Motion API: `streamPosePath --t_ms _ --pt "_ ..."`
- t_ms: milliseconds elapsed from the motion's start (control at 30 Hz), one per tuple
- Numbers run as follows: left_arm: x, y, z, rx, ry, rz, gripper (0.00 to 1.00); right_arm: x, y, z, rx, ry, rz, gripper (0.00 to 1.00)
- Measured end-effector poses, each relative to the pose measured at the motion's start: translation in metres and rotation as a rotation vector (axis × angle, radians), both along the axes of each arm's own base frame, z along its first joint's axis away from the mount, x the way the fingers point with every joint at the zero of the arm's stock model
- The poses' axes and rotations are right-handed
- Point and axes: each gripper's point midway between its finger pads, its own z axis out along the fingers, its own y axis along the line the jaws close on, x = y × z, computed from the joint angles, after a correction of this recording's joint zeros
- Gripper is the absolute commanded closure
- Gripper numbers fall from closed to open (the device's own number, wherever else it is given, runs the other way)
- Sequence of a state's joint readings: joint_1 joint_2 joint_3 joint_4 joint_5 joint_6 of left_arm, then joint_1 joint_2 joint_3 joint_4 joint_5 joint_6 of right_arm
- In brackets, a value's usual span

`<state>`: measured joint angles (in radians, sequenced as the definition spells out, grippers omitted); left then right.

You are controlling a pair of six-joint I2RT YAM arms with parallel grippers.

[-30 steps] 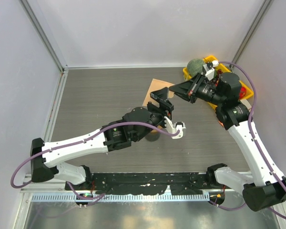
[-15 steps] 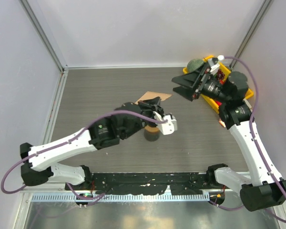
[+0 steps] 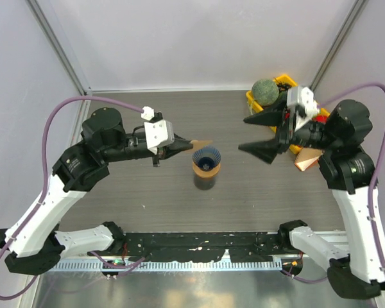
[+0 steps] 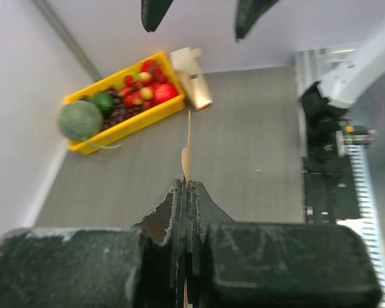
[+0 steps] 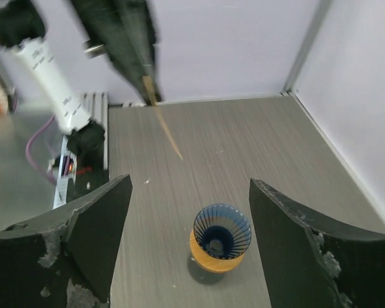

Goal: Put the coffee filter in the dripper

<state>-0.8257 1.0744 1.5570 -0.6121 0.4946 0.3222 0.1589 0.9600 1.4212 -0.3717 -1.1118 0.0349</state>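
coffee filter (image 3: 201, 141): flat, pinched in closed left fingers (image 3: 181, 145), aloft beside dripper (image 3: 206, 158) atop cup (image 3: 205, 178), mid-bench | right fingers (image 3: 256, 149): spread, empty | risk: unopened filter bridges rim or nudges dripper off cup

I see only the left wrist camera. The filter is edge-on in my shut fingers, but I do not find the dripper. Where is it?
Observer: In the top view the dripper stands on an orange-brown cup in the middle of the table, close to the tip of the coffee filter.
Operator: Is something already inside the dripper?
Observer: No. The right wrist view looks down into it and shows only bare ribbed walls.
Operator: Does the right gripper block the way?
Observer: The right gripper hangs open and empty on the other side of the dripper, apart from it.
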Motion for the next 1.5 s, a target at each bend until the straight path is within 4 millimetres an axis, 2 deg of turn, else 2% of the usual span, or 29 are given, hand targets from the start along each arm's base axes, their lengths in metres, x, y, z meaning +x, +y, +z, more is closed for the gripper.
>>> streamPosePath --t_ms 133,233,267,333,433,500,533,633,667,700,800,833,867,900,933,967,1000,1033,1267,1400,1500 --pt "-0.018 -0.006 -0.005 -0.015 0.091 -0.088 1.0 -0.039 0.018 -0.003 -0.091 -0.178 0.127 0.25" --pt "-0.026 -0.009 -0.009 -0.026 0.162 -0.12 1.0 -0.044 0.024 -0.009 -0.126 -0.225 0.154 0.22" --pt "-0.027 -0.011 -0.01 -0.036 0.187 -0.126 1.0 -0.043 0.028 -0.015 -0.142 -0.223 0.166 0.13" --pt "-0.027 -0.013 -0.01 -0.064 0.252 -0.129 1.0 -0.044 0.036 -0.024 -0.166 -0.213 0.193 0.06" --pt "-0.022 -0.016 -0.008 -0.123 0.331 -0.132 1.0 -0.048 0.055 -0.041 -0.189 -0.2 0.242 0.06" --pt "-0.02 -0.019 -0.009 -0.154 0.375 -0.139 1.0 -0.047 0.062 -0.053 -0.201 -0.171 0.255 0.12" --pt "-0.019 -0.021 -0.01 -0.172 0.405 -0.147 1.0 -0.047 0.065 -0.056 -0.203 -0.16 0.258 0.2" --pt "-0.02 -0.023 -0.008 -0.197 0.439 -0.163 1.0 -0.043 0.076 -0.05 -0.176 -0.151 0.263 0.32" --pt "-0.02 -0.024 -0.006 -0.208 0.445 -0.169 1.0 -0.042 0.08 -0.048 -0.165 -0.148 0.264 0.4" --pt "-0.02 -0.025 -0.004 -0.22 0.451 -0.172 1.0 -0.041 0.083 -0.046 -0.157 -0.139 0.267 0.45" --pt "-0.021 -0.024 0.004 -0.252 0.45 -0.18 1.0 -0.04 0.093 -0.045 -0.141 -0.122 0.281 0.73" --pt "-0.021 -0.023 0.006 -0.263 0.451 -0.18 1.0 -0.039 0.095 -0.045 -0.14 -0.115 0.285 0.77" --pt "-0.021 -0.022 0.009 -0.272 0.446 -0.181 1.0 -0.04 0.096 -0.046 -0.138 -0.11 0.287 0.9" --pt "-0.022 -0.02 0.011 -0.281 0.441 -0.181 1.0 -0.039 0.097 -0.046 -0.137 -0.103 0.286 0.95" --pt "-0.023 -0.019 0.012 -0.286 0.435 -0.182 0.99 -0.039 0.097 -0.045 -0.136 -0.108 0.284 0.95" --pt "-0.025 -0.017 0.013 -0.288 0.432 -0.184 0.88 -0.038 0.098 -0.045 -0.135 -0.106 0.28 0.95" --pt "-0.027 -0.015 0.012 -0.289 0.429 -0.184 0.66 -0.038 0.098 -0.044 -0.133 -0.108 0.28 0.95" --pt "-0.028 -0.014 0.011 -0.288 0.424 -0.185 0.59 -0.038 0.098 -0.044 -0.133 -0.109 0.28 0.95" --pt "-0.04 0.003 -0.006 -0.207 0.419 -0.148 0.5 -0.046 0.094 -0.056 -0.21 -0.148 0.299 0.95" --pt "-0.048 0.009 -0.003 -0.195 0.404 -0.151 0.5 -0.062 0.095 -0.074 -0.28 -0.165 0.359 0.95" --pt "-0.051 0.01 -0.004 -0.181 0.407 -0.165 0.52 -0.065 0.092 -0.083 -0.311 -0.159 0.369 0.95"
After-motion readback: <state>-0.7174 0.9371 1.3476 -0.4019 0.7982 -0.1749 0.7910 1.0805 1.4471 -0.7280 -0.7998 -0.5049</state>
